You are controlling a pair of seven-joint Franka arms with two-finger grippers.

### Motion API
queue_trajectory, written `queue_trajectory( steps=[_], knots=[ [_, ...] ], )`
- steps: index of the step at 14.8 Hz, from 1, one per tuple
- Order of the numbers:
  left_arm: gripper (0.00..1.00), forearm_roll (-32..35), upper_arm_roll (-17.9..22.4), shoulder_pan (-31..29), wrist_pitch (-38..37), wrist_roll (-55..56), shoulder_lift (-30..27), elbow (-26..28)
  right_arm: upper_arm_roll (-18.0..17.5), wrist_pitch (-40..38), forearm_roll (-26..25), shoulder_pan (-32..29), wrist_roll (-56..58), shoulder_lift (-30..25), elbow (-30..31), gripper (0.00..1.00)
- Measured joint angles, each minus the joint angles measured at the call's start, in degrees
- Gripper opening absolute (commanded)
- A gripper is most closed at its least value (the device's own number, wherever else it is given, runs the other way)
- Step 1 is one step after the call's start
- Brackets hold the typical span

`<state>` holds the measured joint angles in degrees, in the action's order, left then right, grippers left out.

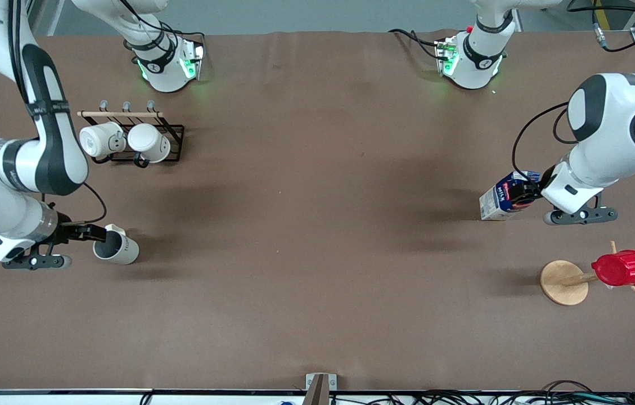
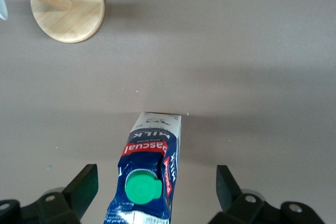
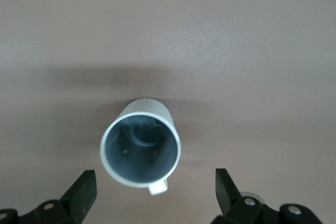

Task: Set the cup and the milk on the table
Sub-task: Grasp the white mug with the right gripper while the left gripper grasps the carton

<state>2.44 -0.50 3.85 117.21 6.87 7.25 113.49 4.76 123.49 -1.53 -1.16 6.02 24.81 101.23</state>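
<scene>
Cup (image 3: 140, 142): upright on table (image 1: 317, 225), below spread right gripper (image 3: 155, 192) fingers, untouched. Milk (image 2: 149, 169): standing below spread left gripper (image 2: 157, 192) fingers, not yet grasped.

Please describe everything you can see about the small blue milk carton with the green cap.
The small blue milk carton with white sides looks like coated cardboard. It has a round green cap on its sloped top and a red label band with white letters. It stands upright on the brown matte table, toward the left arm's end, farther from the front camera than the round wooden stand base. The left gripper is above it, jaws wide open, apart from its sides.
</scene>
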Motion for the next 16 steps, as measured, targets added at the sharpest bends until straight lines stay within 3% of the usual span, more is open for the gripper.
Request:
queue_trajectory(
  steps=[7,9,10,14,15,16],
  knots=[
    [0.99,0.3,0.0,-0.9,4.7,0.0,0.7,5.2,0.1,5.1,1.3,-0.6,4.2,4.9,2.1,1.0],
    [0.99,0.9,0.0,-1.1,5.8,0.0,0.7,6.5,0.1,9.0,1.4,-0.7,4.9,5.1,4.7,0.94],
    [0.99,0.9,0.0,-1.1,6.3,0.0,0.7,7.2,0.1,10.4,1.5,-0.7,4.9,5.2,5.8,0.86],
    [0.98,0.9,0.0,-1.4,6.8,0.0,0.7,8.8,0.1,11.5,2.7,-0.7,5.2,5.3,6.6,0.26],
    [0.97,0.9,0.0,-1.5,6.8,0.0,0.7,9.1,0.1,11.5,2.8,-0.7,5.2,5.1,6.5,0.1],
    [0.9,0.9,0.0,-1.5,6.8,0.0,0.7,9.2,0.1,11.5,2.8,-0.7,5.2,5.1,6.6,0.01]
  ],
)
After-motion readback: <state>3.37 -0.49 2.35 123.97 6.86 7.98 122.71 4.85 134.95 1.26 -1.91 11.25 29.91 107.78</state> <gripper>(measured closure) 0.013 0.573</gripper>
